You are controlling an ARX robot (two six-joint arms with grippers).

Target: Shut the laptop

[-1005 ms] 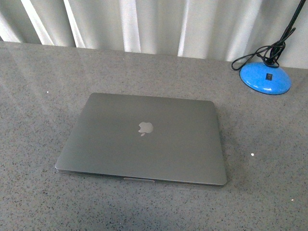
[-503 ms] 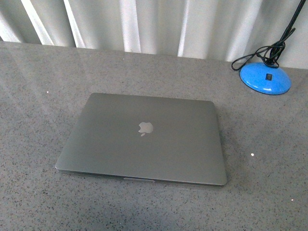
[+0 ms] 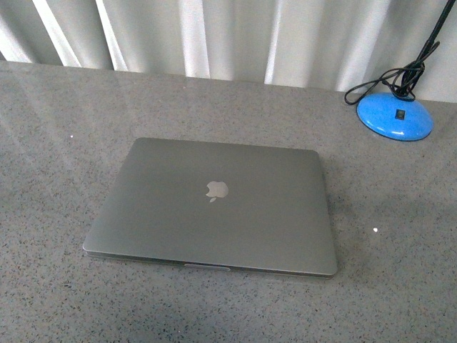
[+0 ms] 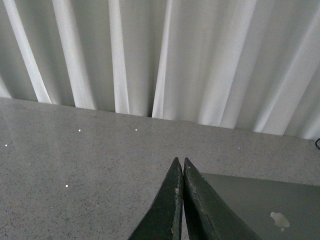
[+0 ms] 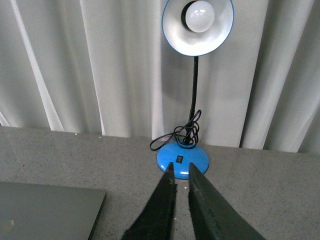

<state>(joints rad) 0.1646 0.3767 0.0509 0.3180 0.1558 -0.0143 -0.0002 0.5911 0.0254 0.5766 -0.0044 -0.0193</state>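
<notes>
The laptop [image 3: 213, 207] lies flat on the grey speckled table with its lid down, the pale apple logo facing up. Neither gripper shows in the front view. In the left wrist view my left gripper [image 4: 180, 161] is shut and empty, held above the table beside a corner of the laptop [image 4: 260, 205]. In the right wrist view my right gripper [image 5: 181, 167] is shut and empty, its tips a sliver apart, held above the table with the laptop's edge [image 5: 47, 210] off to one side.
A blue-based desk lamp [image 3: 395, 116] with a coiled black cord stands at the back right; the right wrist view shows its base [image 5: 182, 159] and unlit white shade [image 5: 198, 25]. White curtains [image 3: 214, 36] hang behind the table's far edge.
</notes>
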